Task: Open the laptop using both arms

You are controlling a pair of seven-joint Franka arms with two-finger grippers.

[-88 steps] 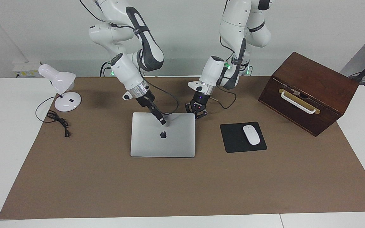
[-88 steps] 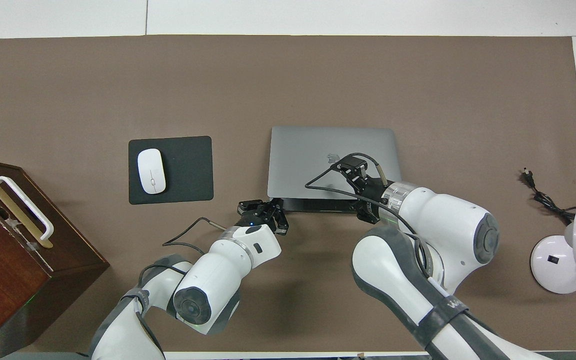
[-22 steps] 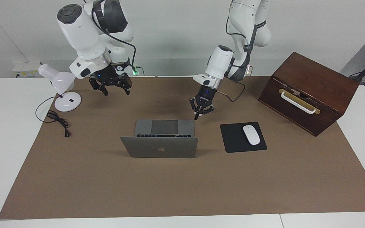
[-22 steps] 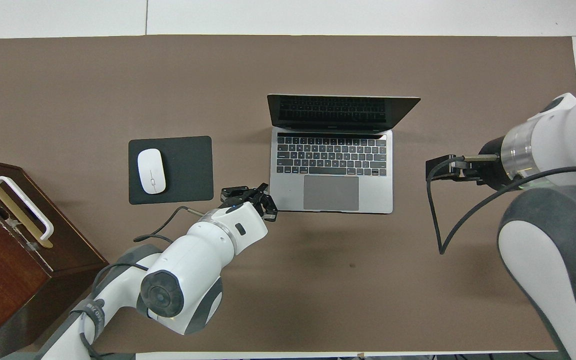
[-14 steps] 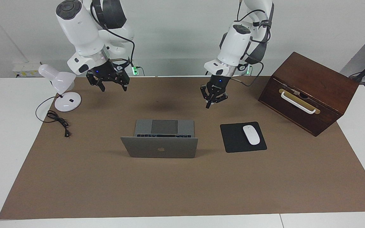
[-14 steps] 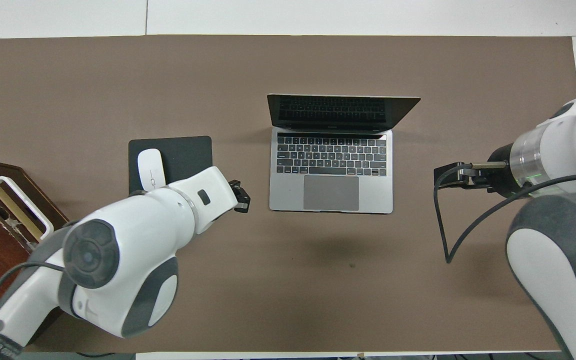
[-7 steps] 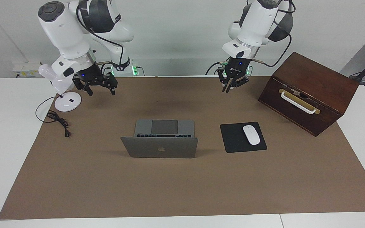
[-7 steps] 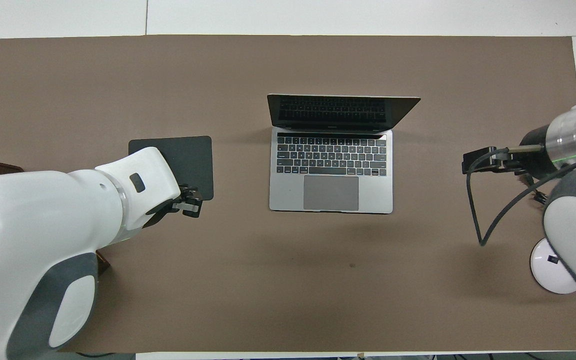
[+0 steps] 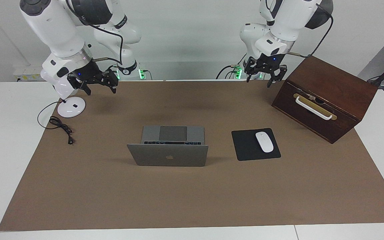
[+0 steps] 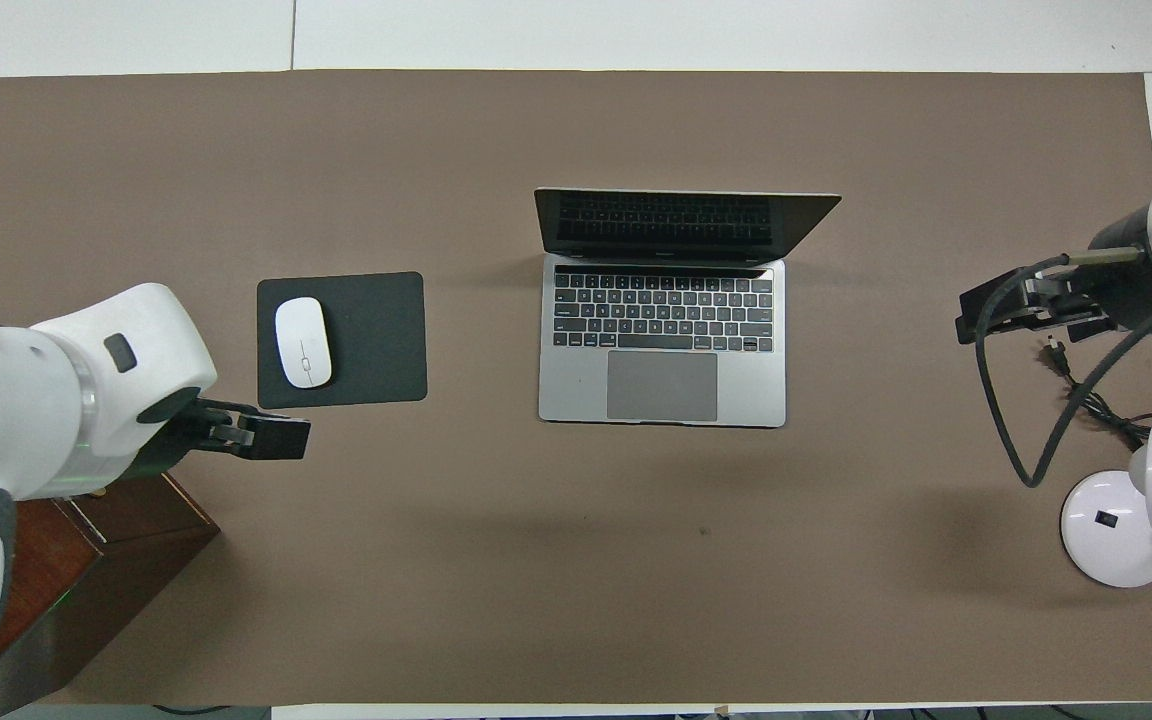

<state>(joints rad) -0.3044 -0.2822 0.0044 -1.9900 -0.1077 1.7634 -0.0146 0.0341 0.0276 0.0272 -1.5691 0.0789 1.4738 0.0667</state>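
Observation:
The silver-grey laptop (image 9: 168,159) stands open in the middle of the brown mat, its lid upright with the apple logo showing in the facing view. Its dark keyboard and grey trackpad show in the overhead view (image 10: 663,385). My left gripper (image 9: 261,80) is open and empty, raised over the mat near the mouse pad, beside the wooden box; it also shows in the overhead view (image 10: 276,438). My right gripper (image 9: 99,90) is open and empty, raised over the mat near the desk lamp; it also shows in the overhead view (image 10: 981,310). Neither gripper touches the laptop.
A black mouse pad (image 9: 245,148) with a white mouse (image 9: 264,141) lies beside the laptop toward the left arm's end. A brown wooden box (image 9: 325,96) with a white handle stands at that end. A white desk lamp (image 9: 68,106) and its cable (image 9: 60,128) are at the right arm's end.
The laptop was closed six seconds ago with both grippers at it and now stands open. Over the last second both grippers have risen and drawn apart, away from the laptop; the left gripper has opened wider.

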